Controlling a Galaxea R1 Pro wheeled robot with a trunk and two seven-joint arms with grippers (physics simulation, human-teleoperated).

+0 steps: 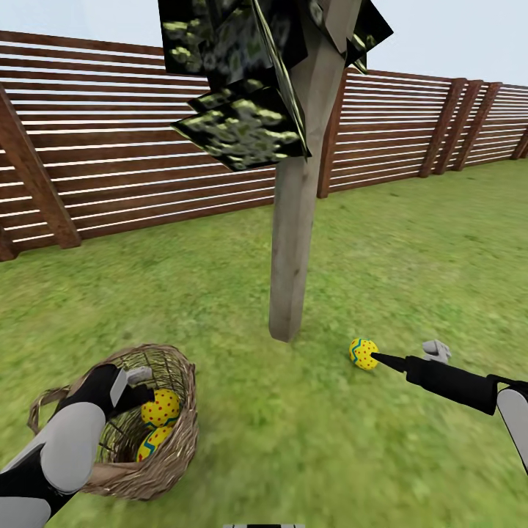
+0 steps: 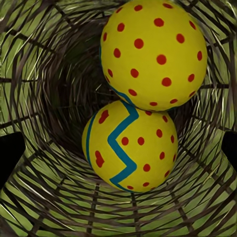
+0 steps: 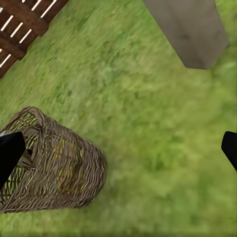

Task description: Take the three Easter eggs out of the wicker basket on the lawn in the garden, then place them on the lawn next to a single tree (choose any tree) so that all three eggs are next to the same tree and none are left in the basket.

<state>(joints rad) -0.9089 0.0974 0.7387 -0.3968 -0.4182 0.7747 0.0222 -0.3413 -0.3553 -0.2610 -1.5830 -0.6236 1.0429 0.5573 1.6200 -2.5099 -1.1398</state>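
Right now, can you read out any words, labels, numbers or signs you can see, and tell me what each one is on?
No text: there is nothing to read in these pictures.
The eggs carry only red dots and a blue zigzag, no letters.
The basket, tree trunk and fence bear no labels or signs.

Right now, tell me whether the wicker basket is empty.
Not empty. The wicker basket holds two eggs, one red-dotted and one with a blue zigzag. The third egg lies on the lawn near the tree.
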